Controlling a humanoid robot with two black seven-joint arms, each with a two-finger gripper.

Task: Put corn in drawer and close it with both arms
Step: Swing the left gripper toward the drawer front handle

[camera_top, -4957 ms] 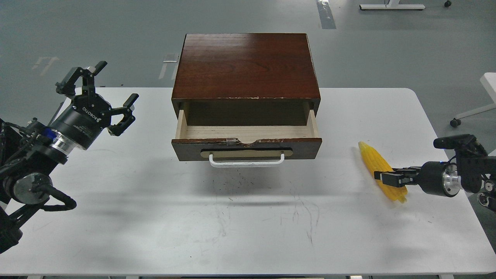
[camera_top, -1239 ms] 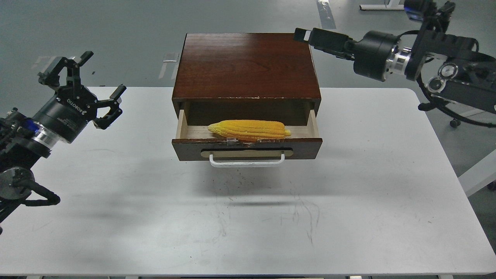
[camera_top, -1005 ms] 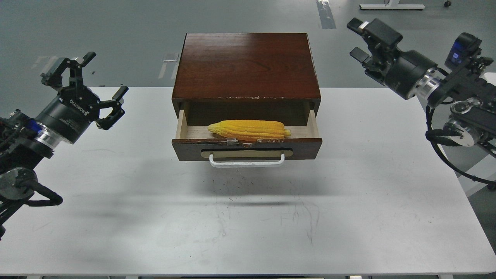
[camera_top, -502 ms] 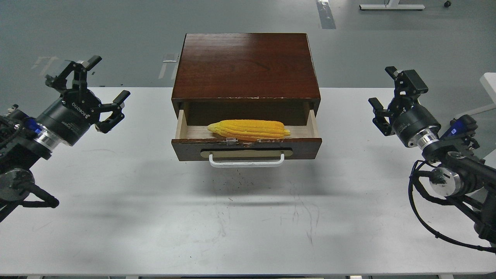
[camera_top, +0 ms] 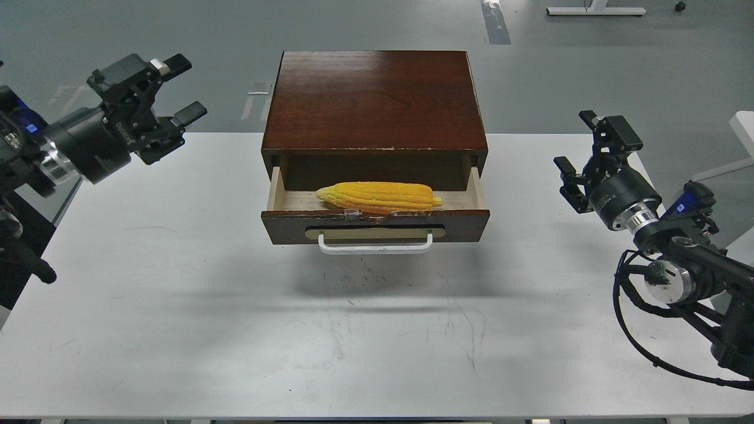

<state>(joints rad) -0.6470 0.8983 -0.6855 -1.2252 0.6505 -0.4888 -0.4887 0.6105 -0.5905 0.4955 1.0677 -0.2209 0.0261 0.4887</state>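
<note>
Jaws apart, holding nothing, on left gripper [camera_top: 177, 88] and right gripper [camera_top: 580, 144], above the counter [camera_top: 377, 330] side edges. Corn [camera_top: 378, 197] lies in open drawer [camera_top: 376, 227], mid far edge.

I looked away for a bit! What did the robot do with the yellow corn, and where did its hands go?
The right hand had the corn pinched on the table, carried it left into the open drawer and let go. It then swung up past the cabinet and came back down on the right, open and empty. The left hand rose a little, also open. The drawer has stayed pulled out, and the cabinet has not moved.
</note>
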